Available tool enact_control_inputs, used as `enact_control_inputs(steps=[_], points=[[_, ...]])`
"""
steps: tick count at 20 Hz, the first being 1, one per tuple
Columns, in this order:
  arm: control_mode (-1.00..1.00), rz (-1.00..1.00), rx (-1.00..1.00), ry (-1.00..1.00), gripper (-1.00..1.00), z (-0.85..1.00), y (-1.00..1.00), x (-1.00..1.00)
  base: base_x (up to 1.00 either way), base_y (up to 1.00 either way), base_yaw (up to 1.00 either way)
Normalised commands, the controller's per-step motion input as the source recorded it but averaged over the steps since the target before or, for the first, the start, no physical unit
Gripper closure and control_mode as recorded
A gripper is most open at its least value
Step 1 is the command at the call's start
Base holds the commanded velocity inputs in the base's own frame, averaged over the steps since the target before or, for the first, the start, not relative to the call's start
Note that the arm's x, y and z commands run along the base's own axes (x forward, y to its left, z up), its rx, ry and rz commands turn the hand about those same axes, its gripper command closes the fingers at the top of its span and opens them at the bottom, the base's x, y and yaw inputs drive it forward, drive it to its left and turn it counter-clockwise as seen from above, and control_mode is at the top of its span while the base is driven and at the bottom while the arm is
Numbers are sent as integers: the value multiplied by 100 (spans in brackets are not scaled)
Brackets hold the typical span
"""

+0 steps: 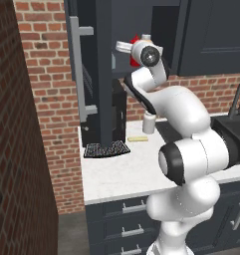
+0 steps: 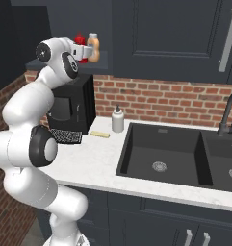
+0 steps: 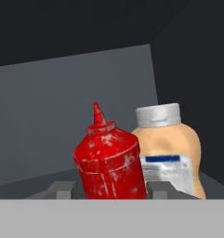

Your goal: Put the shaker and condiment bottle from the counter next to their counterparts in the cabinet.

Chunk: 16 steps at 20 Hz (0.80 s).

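**Red bottle at the cabinet shelf, in the claw**

Red bottle (image 3: 111, 160) sits between the two finger tips of the claw (image 3: 109, 189), one tip on each side of its body; the claw appears clamped on it, though actual contact lies at the frame's bottom edge and is hard to confirm. Bottle is upright, cone tip up.

Orange bottle (image 3: 171, 153) with pale cap stands just beside it, to its right in the hand view and slightly behind. Whether the two touch cannot be told.

From the right base view, the arm is raised to the cabinet (image 2: 161, 33), with the red bottle at the open shelf next to the orange bottle (image 2: 93, 47). Whether the red bottle rests on the shelf cannot be told.

On the desk (image 2: 93, 158) below: a white pump bottle (image 2: 118, 119) beside the sink (image 2: 158, 153), and a small yellow bar (image 2: 100, 134) near it.
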Motion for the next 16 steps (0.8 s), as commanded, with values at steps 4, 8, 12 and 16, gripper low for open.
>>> enact_control_inputs(steps=[4, 8, 12, 16], points=[[-100, 0, 0, 0, -100, 0, 0, -2, 0, 0, 0], [-100, 0, 4, 0, -100, 5, 0, -27, 0, 0, 0], [-100, 0, 8, -8, -100, 9, 0, -81, 0, 0, 0], [-100, 0, 10, -12, -100, 23, 0, -100, 0, 0, 0]])
